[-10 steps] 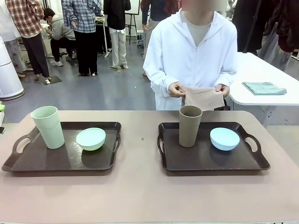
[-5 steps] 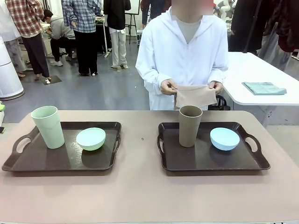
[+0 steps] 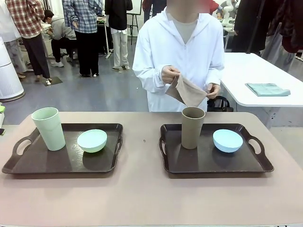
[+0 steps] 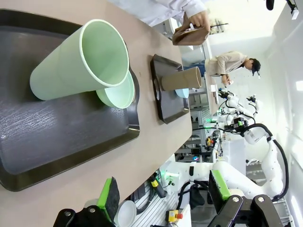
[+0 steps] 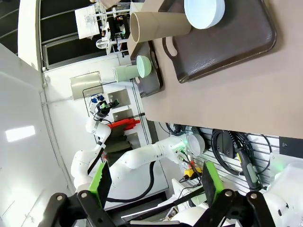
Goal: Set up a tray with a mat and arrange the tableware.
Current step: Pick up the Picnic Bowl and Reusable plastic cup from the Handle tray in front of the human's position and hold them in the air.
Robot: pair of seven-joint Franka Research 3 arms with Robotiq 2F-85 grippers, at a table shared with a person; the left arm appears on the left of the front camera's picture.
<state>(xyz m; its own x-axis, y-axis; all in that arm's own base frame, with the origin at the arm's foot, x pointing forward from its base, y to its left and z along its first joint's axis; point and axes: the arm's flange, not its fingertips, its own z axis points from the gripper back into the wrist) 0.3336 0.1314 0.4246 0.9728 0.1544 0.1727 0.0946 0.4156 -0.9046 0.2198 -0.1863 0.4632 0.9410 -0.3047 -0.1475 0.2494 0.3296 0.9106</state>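
Observation:
Two dark brown trays rest on the table. On the left tray (image 3: 28, 163) stand a pale green cup (image 3: 49, 128) and a pale green bowl (image 3: 92, 140). A brown cup (image 3: 192, 127) and a light blue bowl (image 3: 227, 140) are on the right tray (image 3: 208, 163). Across the table, a person holds a tan mat (image 3: 187, 91) in both hands above the brown cup. My left gripper (image 4: 164, 196) is open off the table's near edge, facing the green cup (image 4: 80, 61) and left tray (image 4: 71, 137). Open too, my right gripper (image 5: 156, 182) hangs off the edge near the right tray (image 5: 236, 47).
A folded teal cloth (image 3: 267, 89) lies on a white table at the back right. Bare tan tabletop (image 3: 142, 198) stretches between and in front of the trays. Other people stand far behind.
The person has stepped slightly to the left and turned the mat from hanging flat to a slanted, bunched hold, one hand higher. Trays, cups and bowls have not moved.

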